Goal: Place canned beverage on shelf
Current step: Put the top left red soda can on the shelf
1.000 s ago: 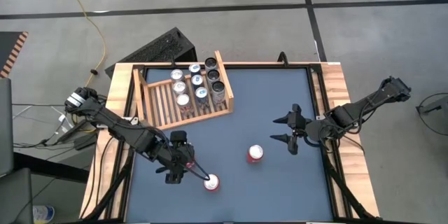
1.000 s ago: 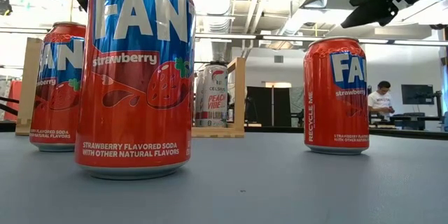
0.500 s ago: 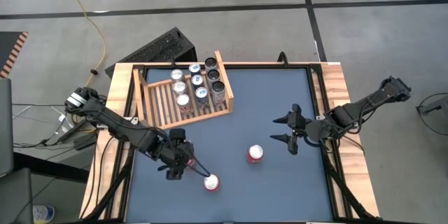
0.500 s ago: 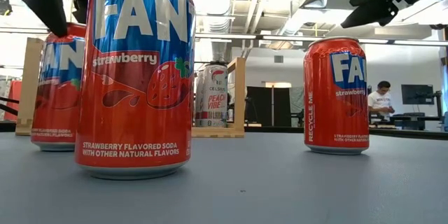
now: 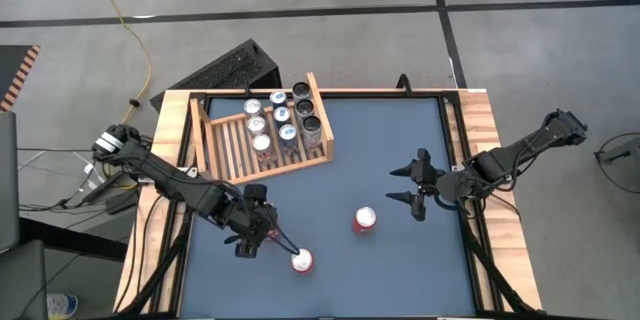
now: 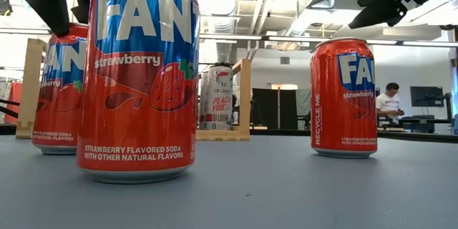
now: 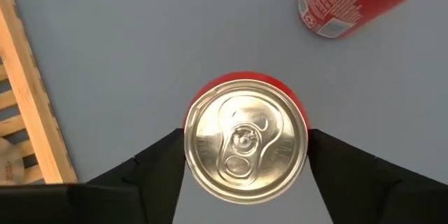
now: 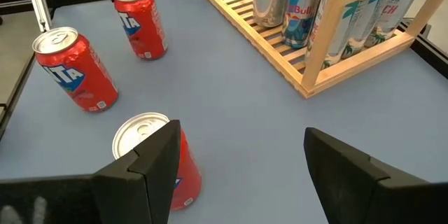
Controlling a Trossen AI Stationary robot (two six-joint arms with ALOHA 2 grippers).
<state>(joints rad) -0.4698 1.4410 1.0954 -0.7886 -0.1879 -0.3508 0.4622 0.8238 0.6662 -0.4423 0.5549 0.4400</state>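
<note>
Three red strawberry soda cans stand upright on the grey table. My left gripper (image 7: pixel 245 140) is open, hanging over the leftmost red can (image 7: pixel 245 147), one finger on each side. In the low view one finger (image 6: pixel 44 0) shows left of that can (image 6: pixel 61 93). A second red can (image 5: pixel 301 259) stands nearer the front edge and a third (image 5: pixel 364 220) stands mid-table. The light-wood shelf (image 5: pixel 225 145) sits at the far left, with several cans in its right half. My right gripper (image 5: pixel 392 185) waits open above the table's right side. My left gripper comes at the leftmost can from above, slanting down. Its fingers (image 7: pixel 157 157) stand close beside two opposite sides of the upright can, just below its rim (image 7: pixel 190 112). Whether they touch the can I cannot tell. The can stands on the table.
A black ridged box (image 5: pixel 235 68) lies on the floor beyond the table's far left corner. Wooden boards (image 5: pixel 487 160) line the table's left and right sides. A person (image 6: pixel 390 100) sits in the room behind. Bare table lies between the shelf and the red cans.
My left gripper has sunk toward the leftmost red can. In the low view its finger has come down from above the can's top to beside its upper wall. The cans have stayed in place.
</note>
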